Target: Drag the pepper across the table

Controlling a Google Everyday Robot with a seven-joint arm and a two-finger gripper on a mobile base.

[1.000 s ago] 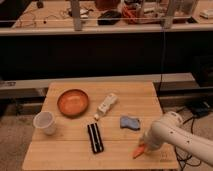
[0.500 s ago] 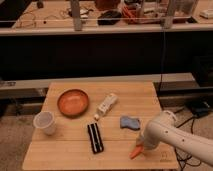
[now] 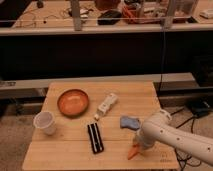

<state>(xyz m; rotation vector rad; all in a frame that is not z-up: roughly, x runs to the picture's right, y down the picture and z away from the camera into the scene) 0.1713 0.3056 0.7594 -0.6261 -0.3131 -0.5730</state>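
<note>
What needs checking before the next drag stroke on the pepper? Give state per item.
1. Gripper down at the pepper, near the table's front right: ok.
2. Finger closure on pepper: cannot tell.
3. Pepper on tabletop, not over the edge: ok.
4. Blue cloth just behind the arm, may snag: not ok.
5. Black object lies to the left on a leftward path: not ok.
6. Bowl, cup and white bottle far from pepper: ok.

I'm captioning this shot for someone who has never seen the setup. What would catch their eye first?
First, the white arm coming in from the lower right, its gripper down at the table's near right edge, right over the small orange pepper. Next, the round orange bowl at back left, with a white cup in front of it.
</note>
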